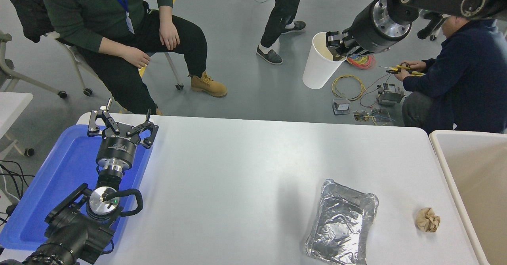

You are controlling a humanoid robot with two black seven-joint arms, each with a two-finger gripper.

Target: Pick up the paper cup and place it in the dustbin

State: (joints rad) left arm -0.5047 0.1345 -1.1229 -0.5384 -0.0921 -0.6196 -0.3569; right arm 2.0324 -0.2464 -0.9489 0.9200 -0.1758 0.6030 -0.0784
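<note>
The carry step is in hand: the right pincer (334, 47) grips the paper cup (320, 61) by its rim, high beyond the surface's (237, 170) far edge. Next it likely must swing right over the dustbin (447, 166) and release. The left pincer (122, 124) sits parked, spread wide, over the blue tray (59, 170).

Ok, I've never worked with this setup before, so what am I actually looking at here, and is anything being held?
There is one view, from a camera high on the robot, looking forward and down over a white table. The two black arms are the robot's own. The left gripper is parked over a blue tray, its jaws spread open and empty. The right gripper is raised at the upper right, its jaws pinching the rim of the paper cup, which hangs in the air beyond the table's far edge. The beige dustbin stands at the table's right edge. A silver foil tray and a crumpled brown paper ball lie on the table. The people beyond are bystanders.
</note>
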